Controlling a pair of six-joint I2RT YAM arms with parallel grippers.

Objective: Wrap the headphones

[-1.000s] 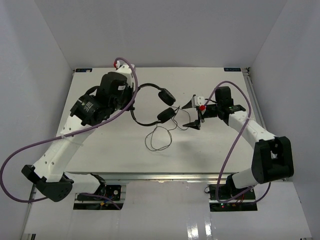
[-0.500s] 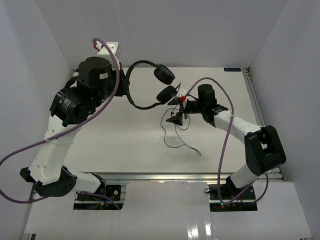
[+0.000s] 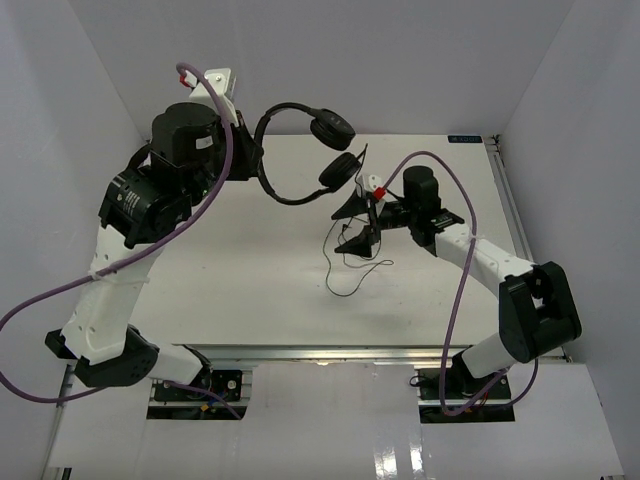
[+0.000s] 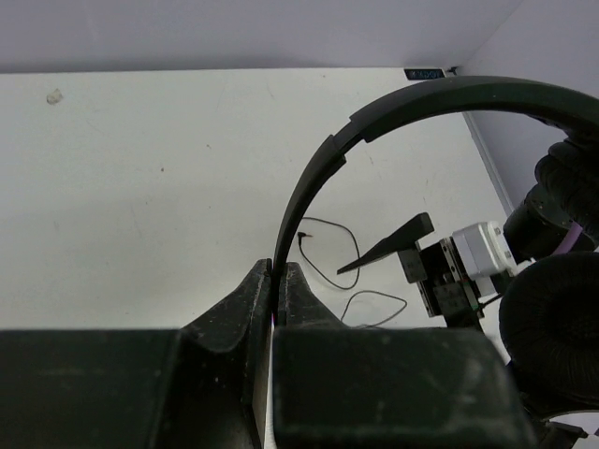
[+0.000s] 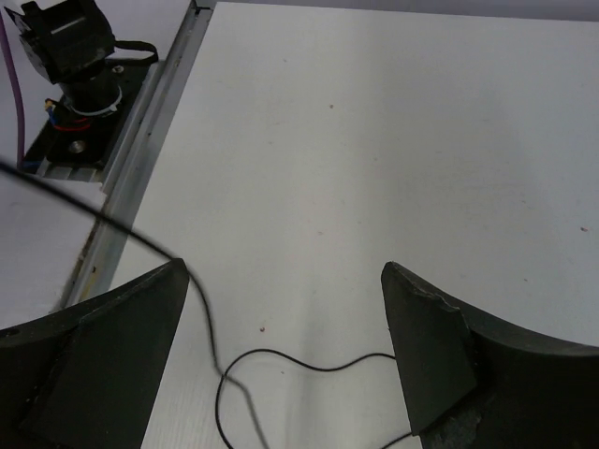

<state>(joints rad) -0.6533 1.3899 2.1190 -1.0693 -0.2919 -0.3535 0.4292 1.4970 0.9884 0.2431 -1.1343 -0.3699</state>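
Change: the small black on-ear headphones with a thin curved headband (image 3: 331, 129) hang higher above the white table (image 3: 220, 280) than a second ago, lifting their thin black cord (image 3: 340, 265)
Meaning: the cord likely dangles ready for winding, no wrap yet
Left gripper (image 4: 280, 277): clamped on the headband
Right gripper (image 5: 283, 271): spread wide around the cord, grasping nothing

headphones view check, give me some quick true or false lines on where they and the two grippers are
1. The left gripper is shut on the headband of the headphones. True.
2. The headphones lie flat on the table. False: they are held up off it; only the cord reaches down to it.
3. The right gripper is open. True.
4. The cord is wound round the headband. False: it hangs loose and ends in loops on the table.
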